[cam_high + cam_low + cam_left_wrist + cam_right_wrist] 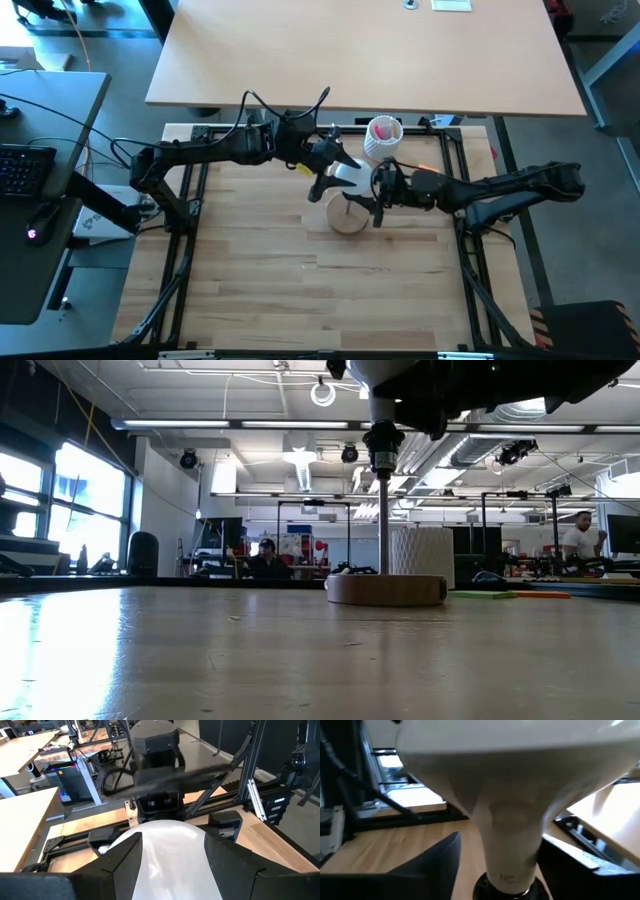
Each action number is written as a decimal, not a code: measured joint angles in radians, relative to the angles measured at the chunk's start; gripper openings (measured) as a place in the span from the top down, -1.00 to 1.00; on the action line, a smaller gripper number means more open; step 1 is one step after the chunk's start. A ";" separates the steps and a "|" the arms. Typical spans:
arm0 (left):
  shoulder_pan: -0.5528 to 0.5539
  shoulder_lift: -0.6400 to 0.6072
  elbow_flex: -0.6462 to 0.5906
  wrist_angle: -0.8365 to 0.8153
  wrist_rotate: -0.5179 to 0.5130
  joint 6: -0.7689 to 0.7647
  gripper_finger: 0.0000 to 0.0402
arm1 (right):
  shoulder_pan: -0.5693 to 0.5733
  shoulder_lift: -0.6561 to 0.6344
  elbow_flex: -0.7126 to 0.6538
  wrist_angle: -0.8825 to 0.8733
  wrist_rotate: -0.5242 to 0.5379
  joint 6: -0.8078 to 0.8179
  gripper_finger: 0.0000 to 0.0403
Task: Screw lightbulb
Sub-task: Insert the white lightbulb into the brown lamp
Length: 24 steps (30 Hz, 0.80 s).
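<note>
The white lightbulb (348, 176) stands neck down over the black socket (509, 890). The socket tops a thin post (383, 520) on the round wooden disc stand (347, 217). The bulb's silvery screw base (383, 457) sits at the socket in the low view. My left gripper (335, 172) comes from the table's left and is shut on the bulb's globe. My right gripper (379, 200) comes from the right, open, with its fingers on either side of the bulb's neck (512, 845) just above the socket. My left gripper pinches the bulb's round globe (170, 855) between its two fingers, one on each side. It comes from the table's far left, slanting down. The bulb stands upright, its neck down in the socket. My right gripper: one finger (560, 865) lies close against the neck, but I cannot tell whether it touches.
A white perforated cup with pink contents (382, 135) stands just beyond the stand, close to both grippers. Black frame rails (190, 230) run along the table's left and right sides. Bare wooden tabletop (320, 290) lies toward the near edge. People show in the room beyond (580, 535).
</note>
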 joint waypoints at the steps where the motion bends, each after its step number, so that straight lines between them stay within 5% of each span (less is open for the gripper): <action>1: 0.000 0.000 0.000 0.001 0.000 0.000 -0.04 | -0.012 0.003 0.000 0.000 -0.028 -0.001 -0.26; 12: 0.000 0.001 -0.001 0.007 -0.002 0.000 -0.04 | -0.101 0.005 0.000 0.032 -0.223 -0.004 -0.17; 24: -0.001 0.001 -0.002 0.014 0.001 0.000 -0.04 | -0.242 0.055 0.002 0.101 -0.574 0.025 -0.02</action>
